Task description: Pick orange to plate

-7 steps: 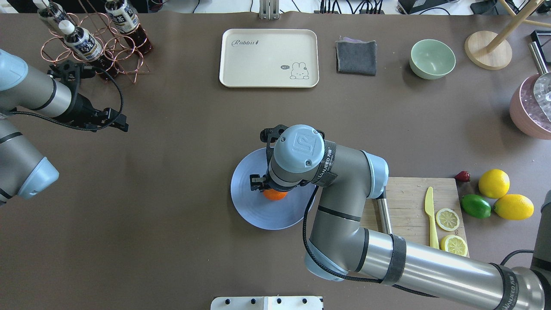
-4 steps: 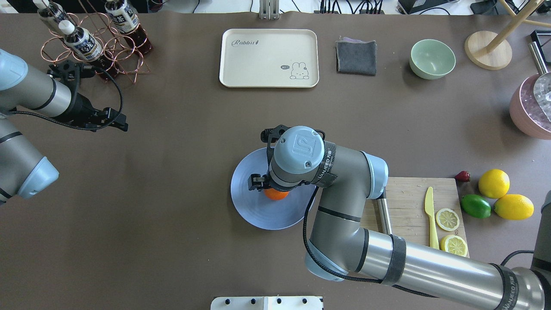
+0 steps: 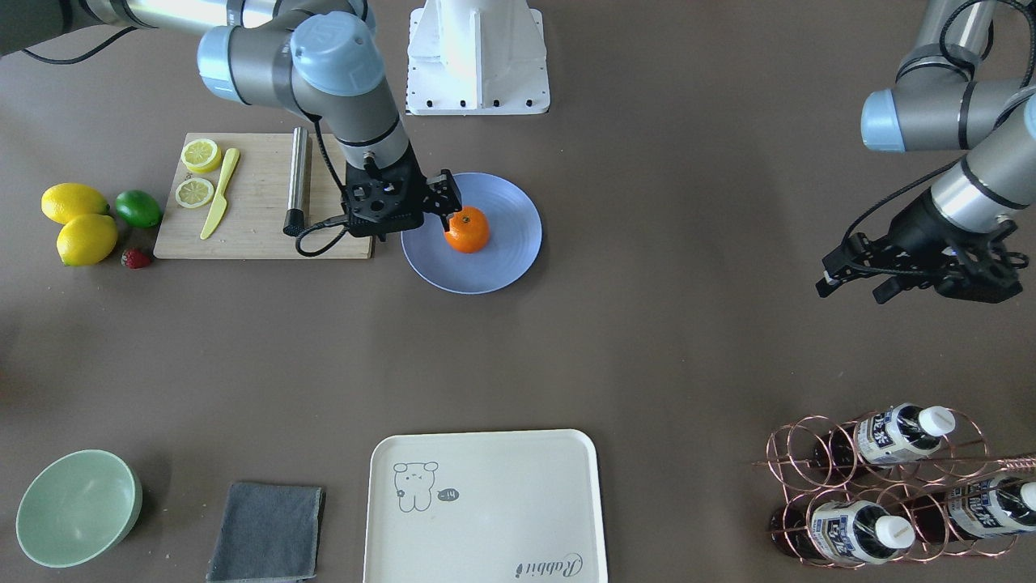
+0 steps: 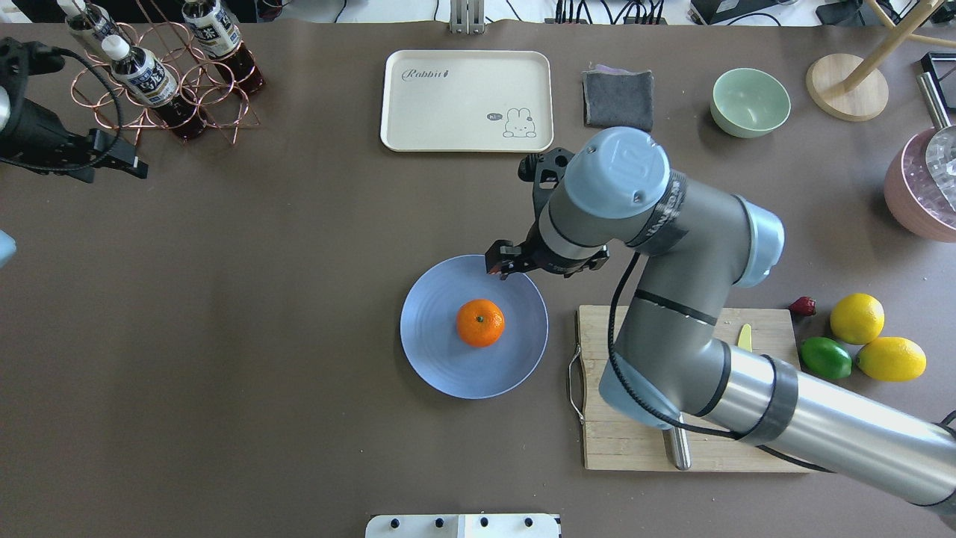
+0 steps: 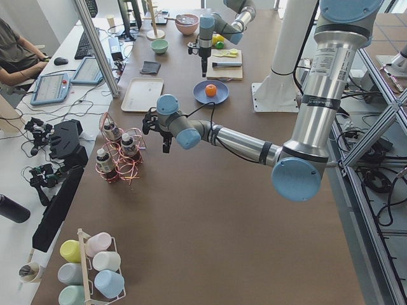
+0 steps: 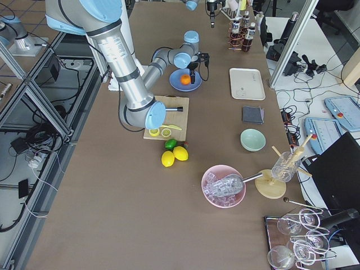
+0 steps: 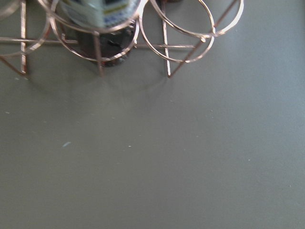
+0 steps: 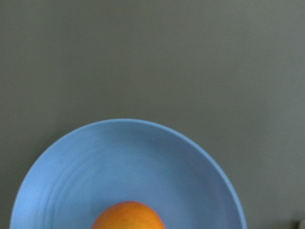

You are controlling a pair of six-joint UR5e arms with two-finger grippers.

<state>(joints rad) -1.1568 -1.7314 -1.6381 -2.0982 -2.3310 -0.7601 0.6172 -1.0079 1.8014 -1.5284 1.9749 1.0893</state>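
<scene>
The orange (image 4: 480, 323) sits alone in the middle of the blue-lavender plate (image 4: 433, 359), stem dot up. My right gripper (image 4: 508, 267) hangs above the plate's far right rim, open and holding nothing, apart from the fruit. In the front-facing view the orange (image 3: 467, 229) lies on the plate (image 3: 510, 259) with the right gripper (image 3: 447, 201) close beside it. The right wrist view shows the plate (image 8: 71, 181) and only the top of the orange (image 8: 127, 217). My left gripper (image 4: 134, 164) is far off by the bottle rack, open and empty.
A cutting board (image 4: 635, 448) with a knife and lemon slices lies right of the plate, with two lemons (image 4: 857, 318) and a lime (image 4: 825, 357) beyond. A cream tray (image 4: 467, 101), grey cloth (image 4: 618, 99) and green bowl (image 4: 750, 102) line the far side. A copper bottle rack (image 4: 160, 75) is far left.
My right gripper let go of the orange, rose and drew back toward the plate's far right rim. The left arm swung away toward the bottle rack.
</scene>
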